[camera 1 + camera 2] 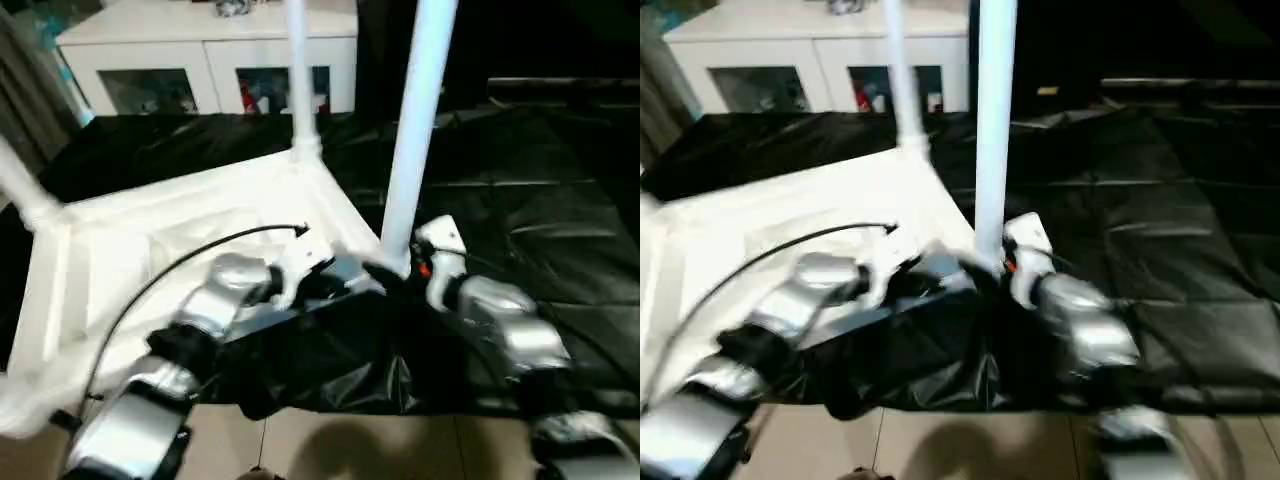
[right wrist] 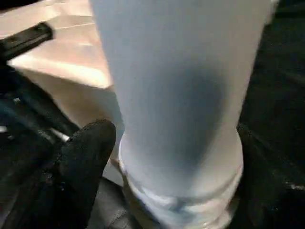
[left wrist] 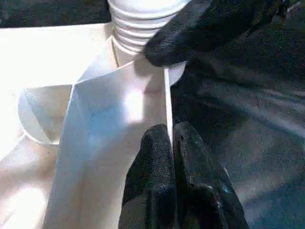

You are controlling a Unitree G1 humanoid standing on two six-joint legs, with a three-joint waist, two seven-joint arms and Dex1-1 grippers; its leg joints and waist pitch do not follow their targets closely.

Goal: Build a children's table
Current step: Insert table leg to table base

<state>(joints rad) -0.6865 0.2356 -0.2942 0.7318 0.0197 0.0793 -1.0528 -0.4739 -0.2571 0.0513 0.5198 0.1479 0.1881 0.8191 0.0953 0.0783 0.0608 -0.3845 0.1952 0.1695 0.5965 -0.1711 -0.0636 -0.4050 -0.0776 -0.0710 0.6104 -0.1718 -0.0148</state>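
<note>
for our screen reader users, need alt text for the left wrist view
The left pincer, shut, pinches the thin white side wall of the upturned tabletop. Beyond it, a ribbed leg stands in the corner socket, a black finger against it.

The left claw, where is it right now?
In the left wrist view the left claw sits shut on the rim of the upturned tabletop, just beside the corner socket where the near leg stands, with the right claw at that leg's base.
</note>
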